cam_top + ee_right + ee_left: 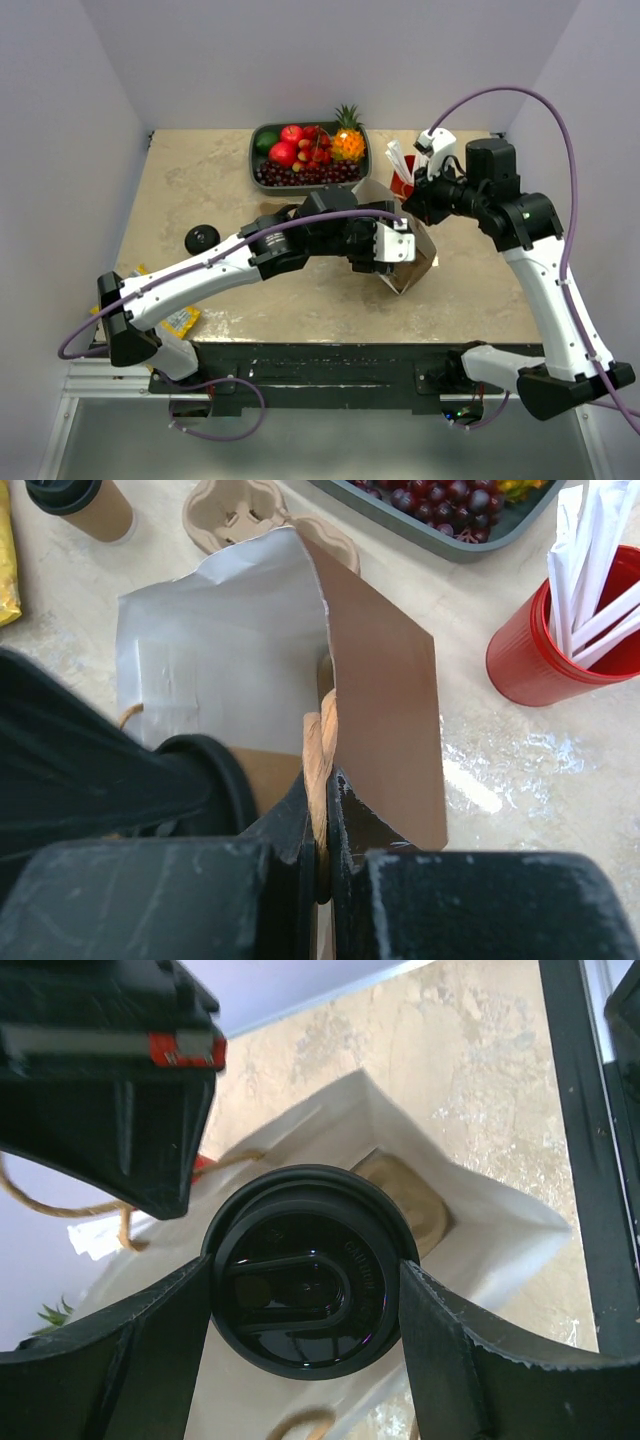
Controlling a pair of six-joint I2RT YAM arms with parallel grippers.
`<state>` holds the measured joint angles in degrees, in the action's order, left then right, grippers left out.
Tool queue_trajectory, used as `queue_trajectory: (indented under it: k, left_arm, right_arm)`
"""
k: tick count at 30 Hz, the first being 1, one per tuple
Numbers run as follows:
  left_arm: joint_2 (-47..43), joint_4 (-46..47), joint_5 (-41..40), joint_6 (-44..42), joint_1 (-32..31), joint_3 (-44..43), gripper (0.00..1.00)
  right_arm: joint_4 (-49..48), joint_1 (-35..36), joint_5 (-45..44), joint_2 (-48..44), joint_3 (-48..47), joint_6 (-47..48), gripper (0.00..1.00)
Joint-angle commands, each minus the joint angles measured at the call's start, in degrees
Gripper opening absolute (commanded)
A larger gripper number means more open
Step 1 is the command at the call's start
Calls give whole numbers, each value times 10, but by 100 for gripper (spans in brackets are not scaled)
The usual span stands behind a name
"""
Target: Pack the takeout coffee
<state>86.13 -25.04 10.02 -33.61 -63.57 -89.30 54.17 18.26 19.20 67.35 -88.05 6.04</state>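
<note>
Insertion step. Left claw [305, 1272] grips the small kraft-brown paper cup with round black plastic lid [300, 1305] at the mouth of the brown paper bag [385, 710]. Right claw [322, 815] pinched shut on its twisted rope handle [315, 750]. Next: seat cup on bag bottom, then release.

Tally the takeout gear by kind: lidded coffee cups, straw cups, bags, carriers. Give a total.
Lidded coffee cups: 2 (held cup, table cup)
Straw cups: 1 (red cup)
Bags: 1 (paper bag)
Carriers: 1 (cup carrier)
Total: 5
</note>
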Motion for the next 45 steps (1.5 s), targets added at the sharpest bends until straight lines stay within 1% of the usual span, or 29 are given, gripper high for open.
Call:
queue_trajectory:
  k: [1, 6, 8, 12, 17, 20, 21, 22, 29, 33, 34, 35, 38, 40, 45]
  left_arm:
    - [28, -5, -28, 7, -2, -22, 0]
    - [55, 10, -53, 15, -7, -32, 0]
    - [74, 8, -63, 32, -9, -47, 0]
    - [83, 22, -80, 64, -16, -43, 0]
    - [65, 57, -98, 120, -23, 10, 0]
    - [25, 145, -109, 122, -23, 89, 0]
    - [15, 189, -104, 112, -23, 120, 0]
    - [11, 199, -103, 108, -23, 123, 0]
    - [34, 223, -103, 119, -23, 75, 0]
    - [51, 217, -98, 159, -23, 47, 0]
    - [55, 213, -88, 167, -23, 40, 0]
    - [61, 209, -89, 190, -23, 29, 0]
    - [81, 192, -99, 223, -23, 11, 0]
    - [94, 183, -125, 239, -22, 6, 0]
    - [134, 181, -143, 294, -8, -10, 0]
  right_arm:
    - [1, -2, 18, -28, -2, 1, 0]
    - [15, -2, 37, -34, 9, -5, 0]
    - [20, -2, 37, -42, 16, -9, 0]
    - [20, -14, 39, -61, 32, -16, 0]
    - [8, -45, 36, -90, 64, -48, 0]
    - [1, -47, 48, -109, 93, -56, 0]
    - [4, -48, 49, -111, 100, -56, 0]
    - [6, -48, 47, -112, 100, -56, 0]
    - [15, -53, 52, -103, 89, -54, 0]
    - [12, -71, 62, -108, 103, -56, 0]
    - [12, -77, 67, -112, 107, -73, 0]
    - [13, -87, 70, -114, 115, -74, 0]
    - [9, -103, 79, -114, 118, -85, 0]
    - [3, -110, 87, -112, 117, -92, 0]
    - [-1, -111, 98, -107, 126, -101, 0]
